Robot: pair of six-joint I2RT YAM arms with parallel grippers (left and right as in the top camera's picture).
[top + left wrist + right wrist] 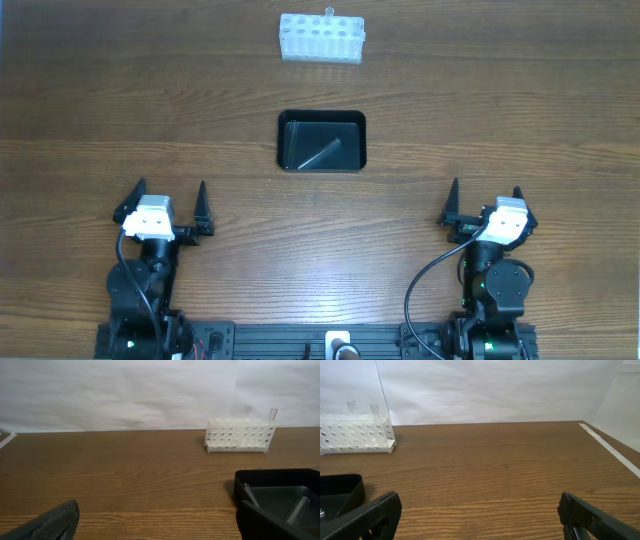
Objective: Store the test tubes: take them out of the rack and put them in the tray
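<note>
- Your left gripper [171,190] and right gripper [487,190] both sat near their bases, fingers spread apart and holding nothing.
- The white rack [321,38] stood at the far side of the tabletop [120,100], well apart from both grippers. Two test tubes [272,413] poked above its top.
- The black tray [283,140] lay between the rack and the arms, with two tubes [322,153] lying inside.
- The tubes looked light, stiff, slick and probably breakable. You would have wanted a gentle pinch on the exposed top, then a straight lift.
</note>
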